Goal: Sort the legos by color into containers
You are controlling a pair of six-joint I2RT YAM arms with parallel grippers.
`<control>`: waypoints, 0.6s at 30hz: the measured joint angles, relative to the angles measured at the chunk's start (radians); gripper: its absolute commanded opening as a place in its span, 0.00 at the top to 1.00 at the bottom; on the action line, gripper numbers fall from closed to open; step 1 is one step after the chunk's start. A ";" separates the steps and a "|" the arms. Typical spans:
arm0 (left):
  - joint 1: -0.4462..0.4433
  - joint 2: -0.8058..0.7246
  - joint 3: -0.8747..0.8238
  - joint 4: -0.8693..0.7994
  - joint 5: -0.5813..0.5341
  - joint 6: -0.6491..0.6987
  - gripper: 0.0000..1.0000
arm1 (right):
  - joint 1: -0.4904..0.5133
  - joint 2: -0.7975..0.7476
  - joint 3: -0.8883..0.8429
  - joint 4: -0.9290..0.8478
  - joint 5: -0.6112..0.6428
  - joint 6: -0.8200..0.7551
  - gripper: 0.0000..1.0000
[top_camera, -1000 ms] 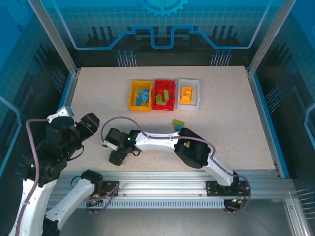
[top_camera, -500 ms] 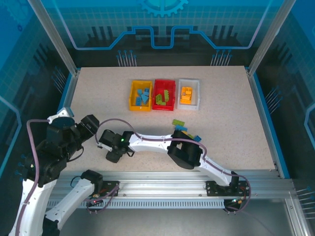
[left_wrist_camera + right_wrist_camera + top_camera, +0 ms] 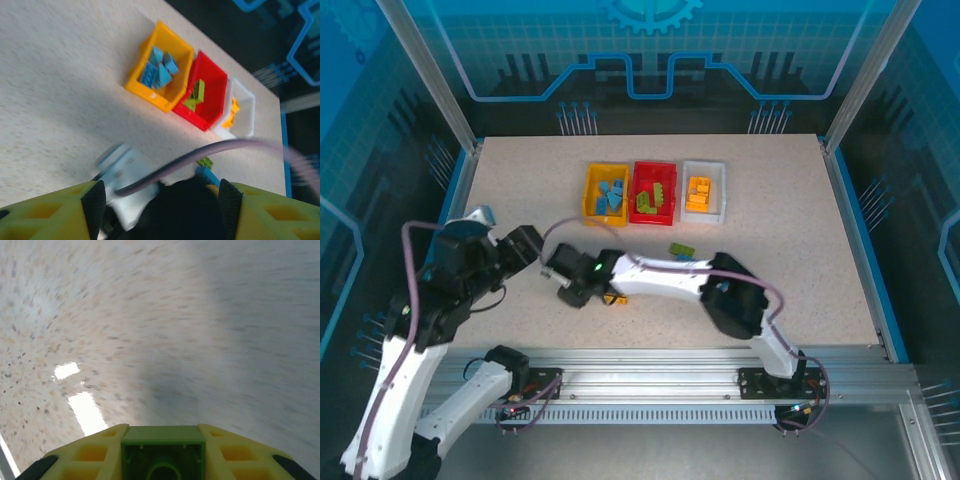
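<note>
Speckled table [image 3: 770, 200] — right tool [image 3: 162, 432] clasps green lego [image 3: 163, 455], striped brick [image 3: 615, 299] near.

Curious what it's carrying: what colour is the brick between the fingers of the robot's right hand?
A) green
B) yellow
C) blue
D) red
A: the right wrist view shows a green brick sitting between the yellow fingers of the right hand.

Right end effector [image 3: 163, 439] newly around green brick [image 3: 163, 454]
</note>
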 measured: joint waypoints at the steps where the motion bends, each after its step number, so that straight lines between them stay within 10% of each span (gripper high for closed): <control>1: -0.001 0.034 -0.017 0.030 0.036 0.000 0.34 | -0.044 -0.053 -0.032 0.012 -0.001 0.012 0.68; 8: -0.142 0.273 -0.068 0.231 0.112 -0.001 0.34 | -0.416 -0.166 -0.027 0.021 0.022 0.113 0.68; 18: -0.288 0.543 -0.068 0.497 0.071 0.013 0.35 | -0.595 0.206 0.418 -0.129 -0.036 0.215 0.68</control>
